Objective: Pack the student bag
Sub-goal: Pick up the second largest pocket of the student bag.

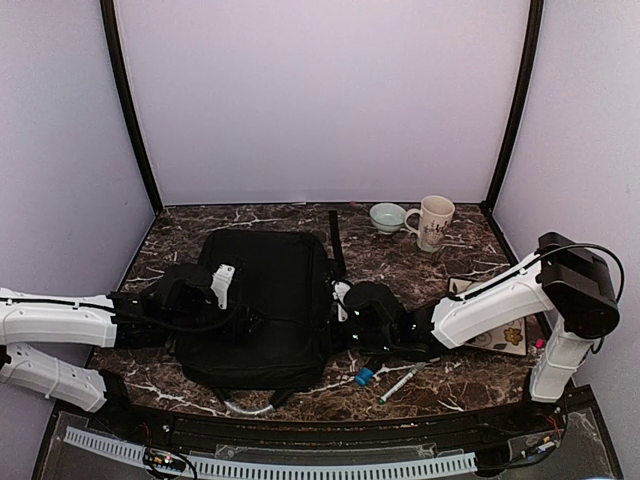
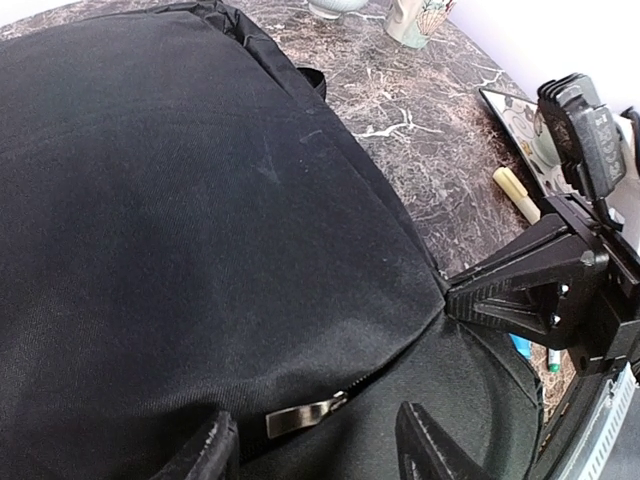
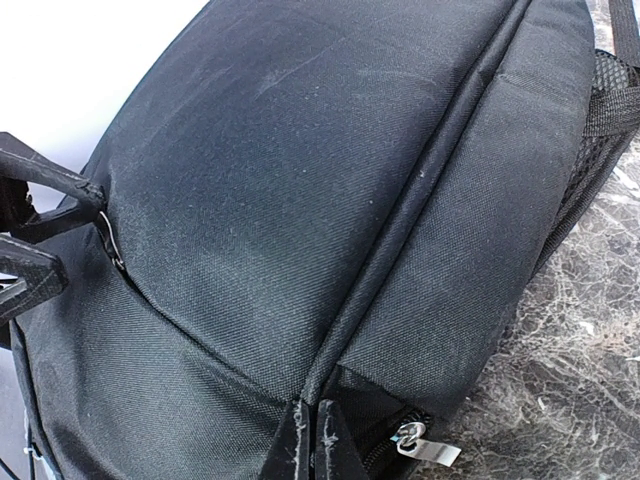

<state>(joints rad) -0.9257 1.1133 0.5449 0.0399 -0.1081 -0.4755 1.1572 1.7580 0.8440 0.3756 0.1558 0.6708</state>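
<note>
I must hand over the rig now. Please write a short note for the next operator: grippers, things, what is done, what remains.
Left gripper: open, its fingers on either side of a silver zipper pull, not gripping it yet.
Right gripper: shut, apparently pinching the student bag at its right seam.
The bag lies flat on the table, and the zipper looks closed.
Outside the bag: pens, book, mug, small bowl.
Done: no packing visible.
Left: open the bag and pack.
</note>
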